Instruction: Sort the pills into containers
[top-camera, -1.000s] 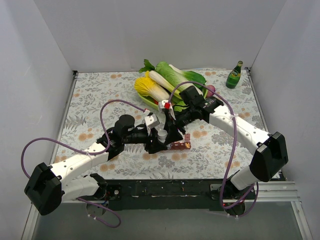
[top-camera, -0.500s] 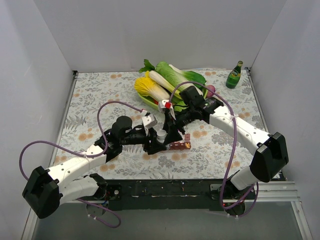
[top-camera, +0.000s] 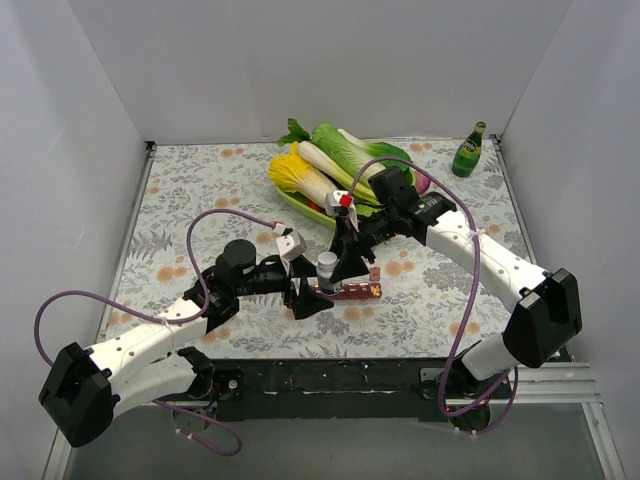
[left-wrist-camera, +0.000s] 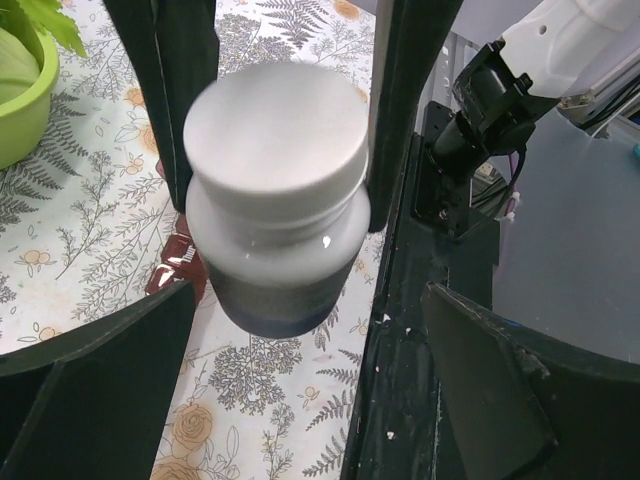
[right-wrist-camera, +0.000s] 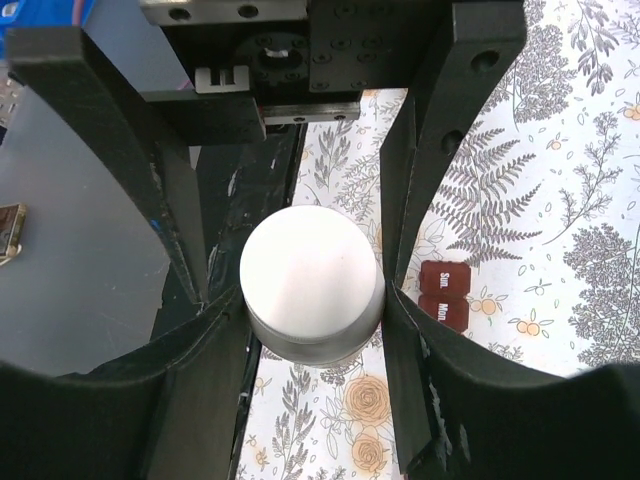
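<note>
Top external view gives me the left pincer (top-camera: 312, 290) open around the white-capped bottle (top-camera: 326, 266), the right pincer (top-camera: 345, 268) closed on its cap, the dark red organiser (top-camera: 352, 291) lying just right on the surface (top-camera: 200, 200).

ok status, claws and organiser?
Left claw open around bottle body. Right claw closed around its white cap. Organiser on table beside bottle, one lid open. Pills visible.

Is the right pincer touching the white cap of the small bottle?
Touching. In the right wrist view, both fingers of the right pincer press against the sides of the white cap, no gap showing.
</note>
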